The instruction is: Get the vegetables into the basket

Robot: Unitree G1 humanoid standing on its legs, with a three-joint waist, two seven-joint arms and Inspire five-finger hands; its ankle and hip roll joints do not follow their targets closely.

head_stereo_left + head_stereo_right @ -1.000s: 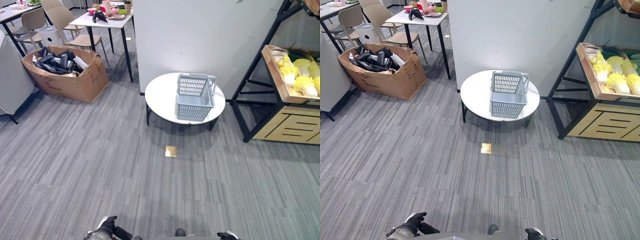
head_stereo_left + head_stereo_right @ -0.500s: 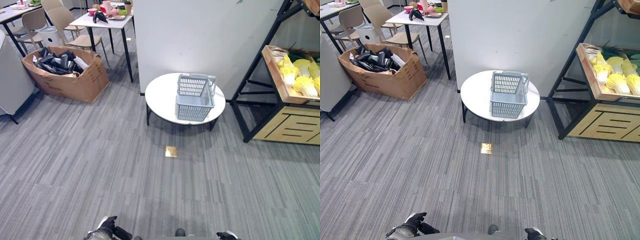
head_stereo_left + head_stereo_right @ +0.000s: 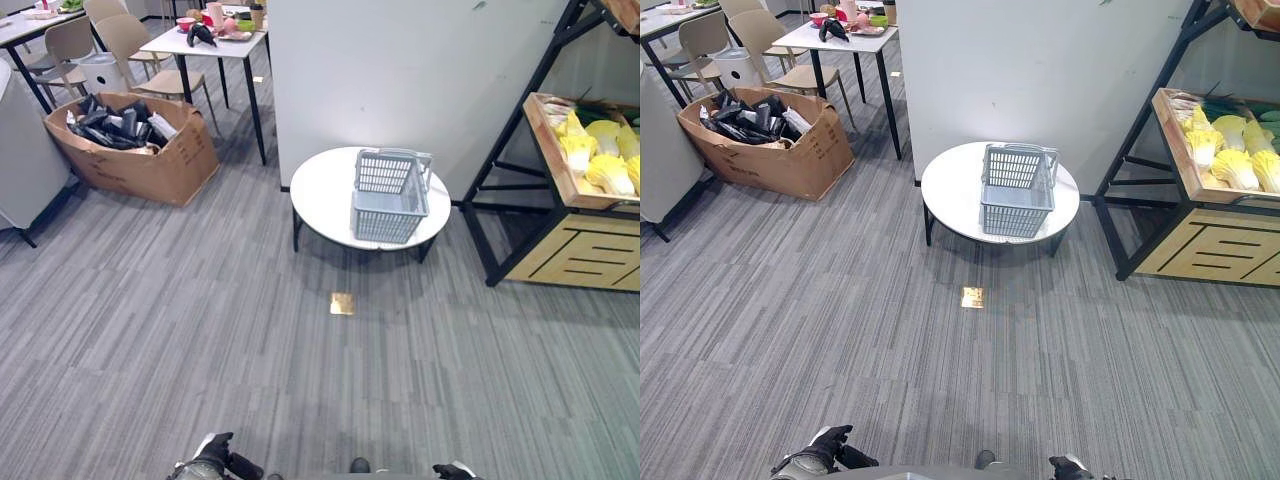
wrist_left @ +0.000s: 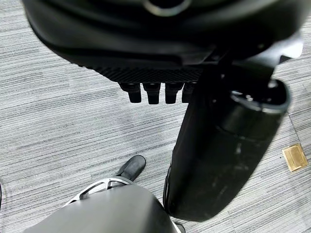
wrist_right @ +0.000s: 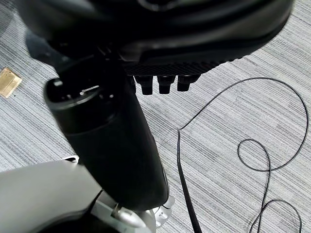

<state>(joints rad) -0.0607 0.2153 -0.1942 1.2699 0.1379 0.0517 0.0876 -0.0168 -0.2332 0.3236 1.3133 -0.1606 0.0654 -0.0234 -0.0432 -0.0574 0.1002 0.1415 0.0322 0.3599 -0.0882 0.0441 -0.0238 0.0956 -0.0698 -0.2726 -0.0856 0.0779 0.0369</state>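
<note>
Grey plastic basket (image 3: 390, 196), boxy with open slats, on a small round white table (image 3: 325, 195) with thin dark legs. Handle resting on the far rim. Nothing to be seen inside.

Yellow-and-white cabbages (image 3: 603, 150), leafy and bumpy, piled in a wooden crate (image 3: 552, 150) on a black metal rack (image 3: 520, 110) at the right, well apart from the basket. Some green leaves behind them.

Left hand (image 4: 160, 90) hanging low over striped grey carpet (image 3: 200, 330), dark, fingers spread open, holding nothing. Right hand (image 5: 163, 83) the same: low, fingers spread open, empty.

Brown cardboard box (image 3: 135, 150) full of dark things at the far left. Small shiny square plate (image 3: 342, 303) set flat in the carpet near the table. Plain white wall (image 3: 400, 70) behind.
</note>
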